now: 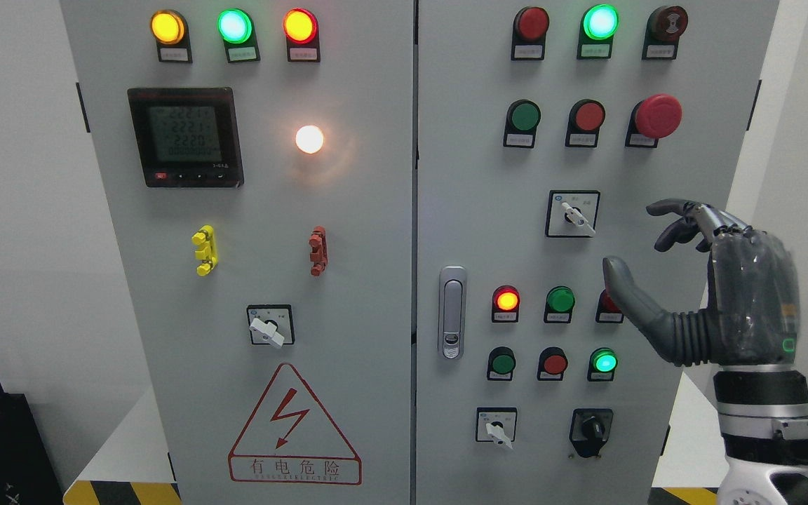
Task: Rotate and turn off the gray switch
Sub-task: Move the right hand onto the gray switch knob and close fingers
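Right hand is hovering with fingers spread, gripping nothing, just right of the gray switch on the cabinet's right door. Knob's probably stiff and clicky, so pinch that little white lever.

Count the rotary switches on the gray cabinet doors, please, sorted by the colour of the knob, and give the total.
rotary switches with a light gray lever knob: 3
rotary switch with a black knob: 1
Total: 4
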Motion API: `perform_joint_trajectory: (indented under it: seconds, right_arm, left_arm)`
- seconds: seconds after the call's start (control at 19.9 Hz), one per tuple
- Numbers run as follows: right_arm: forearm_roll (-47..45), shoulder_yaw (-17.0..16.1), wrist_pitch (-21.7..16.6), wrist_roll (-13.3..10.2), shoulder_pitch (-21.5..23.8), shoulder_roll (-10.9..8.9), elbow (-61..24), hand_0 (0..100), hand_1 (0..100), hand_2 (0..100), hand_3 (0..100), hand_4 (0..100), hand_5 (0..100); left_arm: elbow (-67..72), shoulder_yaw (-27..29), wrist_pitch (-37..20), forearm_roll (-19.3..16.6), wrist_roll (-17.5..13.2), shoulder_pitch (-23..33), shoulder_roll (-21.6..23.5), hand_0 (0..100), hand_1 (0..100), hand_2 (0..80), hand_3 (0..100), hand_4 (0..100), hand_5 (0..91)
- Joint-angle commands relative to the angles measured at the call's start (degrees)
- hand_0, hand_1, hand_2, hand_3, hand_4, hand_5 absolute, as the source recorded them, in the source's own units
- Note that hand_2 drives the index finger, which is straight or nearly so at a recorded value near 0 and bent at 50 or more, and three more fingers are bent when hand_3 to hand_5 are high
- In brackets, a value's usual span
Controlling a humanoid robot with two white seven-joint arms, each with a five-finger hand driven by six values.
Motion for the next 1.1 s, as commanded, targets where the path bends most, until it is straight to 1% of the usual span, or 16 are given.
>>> perform_joint_trajectory:
  seconds: [0.0, 0.15, 0.3, 0.4, 0.55, 0.75, 0.9, 1.05]
  right_arm:
    - [1.9, 2.5, 2.7, 0.0, -1.4, 2.06, 3.7, 12, 35, 46, 82, 84, 100]
    - [2.2, 2.7, 5.5, 0.0, -3.2, 2.06, 4.8, 11, 34, 47, 82, 85, 100]
    - [2.4, 2.7, 5.8, 0.1, -4.3, 2.06, 5.4, 9, 34, 50, 82, 85, 100]
    - [2.4, 2.7, 7.8, 0.1, -5.0, 2.06, 5.9, 8, 34, 51, 83, 85, 100]
    - [2.3, 4.5, 10.6, 0.1, -5.8, 2.06, 6.1, 8, 34, 53, 83, 86, 100]
    - [2.2, 5.4, 10.7, 0.1, -5.8, 2.59, 6.0, 7, 34, 55, 83, 86, 100]
    - [2.2, 6.0, 11.4, 0.1, -6.0, 2.94, 5.9, 6, 34, 55, 83, 86, 100]
    - [2.3, 6.6, 12.0, 0.1, -6.5, 2.86, 6.0, 6, 35, 56, 83, 86, 100]
  left_arm:
    - [0.8, -0.1, 0.0, 0.0, -0.2, 0.0, 0.0, 12, 39, 0.0, 0, 0, 0.0]
    - [0.8, -0.1, 0.0, 0.0, -0.2, 0.0, 0.0, 12, 39, 0.0, 0, 0, 0.0]
    - [0.8, -0.1, 0.0, 0.0, -0.2, 0.0, 0.0, 12, 39, 0.0, 0, 0, 0.0]
    - [0.8, -0.1, 0.0, 0.0, -0.2, 0.0, 0.0, 12, 39, 0.0, 0, 0, 0.0]
    - [0.8, -0.1, 0.0, 0.0, -0.2, 0.0, 0.0, 12, 39, 0.0, 0, 0, 0.0]
    - [0.8, -0.1, 0.0, 0.0, -0.2, 0.0, 0.0, 12, 39, 0.0, 0, 0, 0.0]
    - [0.8, -0.1, 0.0, 0.0, -0.2, 0.0, 0.0, 12, 39, 0.0, 0, 0, 0.0]
    - [0.8, -0.1, 0.0, 0.0, -0.2, 0.0, 0.0, 12, 39, 0.0, 0, 0, 0.0]
